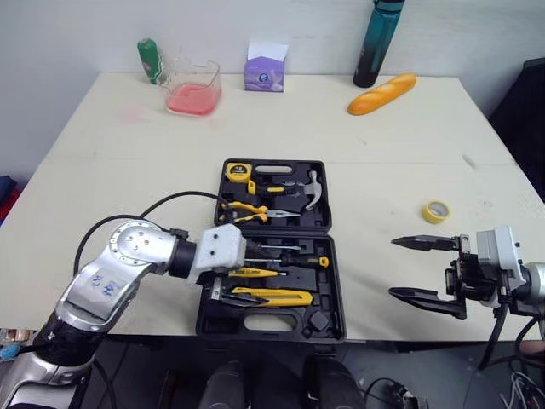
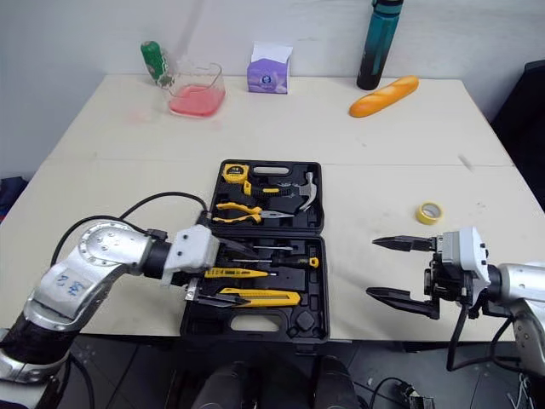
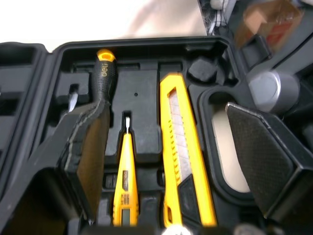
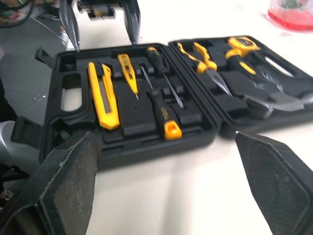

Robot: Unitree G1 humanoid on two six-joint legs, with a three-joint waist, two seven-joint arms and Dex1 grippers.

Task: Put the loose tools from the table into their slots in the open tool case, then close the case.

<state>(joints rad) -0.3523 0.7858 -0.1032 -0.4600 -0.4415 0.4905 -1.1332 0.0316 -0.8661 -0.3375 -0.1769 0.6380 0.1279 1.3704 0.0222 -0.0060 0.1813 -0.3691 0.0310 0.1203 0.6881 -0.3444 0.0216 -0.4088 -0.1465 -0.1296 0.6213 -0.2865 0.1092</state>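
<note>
My left tool hangs spread over the near half of the open tool case, straddling the slotted yellow knife. My right tool, also spread, hovers right of the case. The yellow roll, probably tape, lies on the table beyond it, nearer that arm.

So the tool case sits open on the table, close to the front edge. The tape roll is right of the case, tissue box straight behind it, jug back-left, bread and bottle back-right.
</note>
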